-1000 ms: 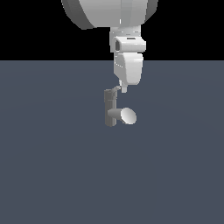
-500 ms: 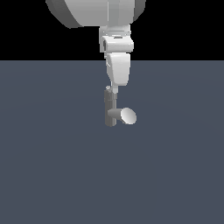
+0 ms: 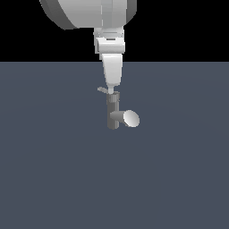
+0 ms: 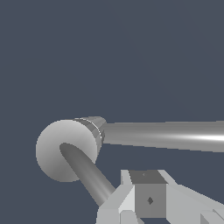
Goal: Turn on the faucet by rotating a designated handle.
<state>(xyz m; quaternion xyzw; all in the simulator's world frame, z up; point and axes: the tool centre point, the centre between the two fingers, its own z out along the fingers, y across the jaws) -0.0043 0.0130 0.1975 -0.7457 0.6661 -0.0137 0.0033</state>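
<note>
In the exterior view the grey faucet [image 3: 113, 114] stands upright, its short spout ending in a pale round face [image 3: 131, 119] on the exterior view's right. The thin handle [image 3: 103, 90] sticks out from the top cap toward the exterior view's left. My gripper [image 3: 111, 90] comes straight down from above, fingers together, its tip at the handle's root just above the cap. In the wrist view the round cap [image 4: 54, 153] faces the camera. The handle [image 4: 87, 173] runs from it to my shut gripper [image 4: 146, 183], and the post [image 4: 166, 135] stretches away. Nothing is held between the fingers.
The faucet stands alone on a flat dark blue-grey floor [image 3: 53, 179]. The big white arm links [image 3: 89, 11] hang directly above it. No other objects are in view.
The arm has moved toward the exterior view's left, bringing the gripper tip from beside the post to directly over its cap. The handle now shows further out to the left.
</note>
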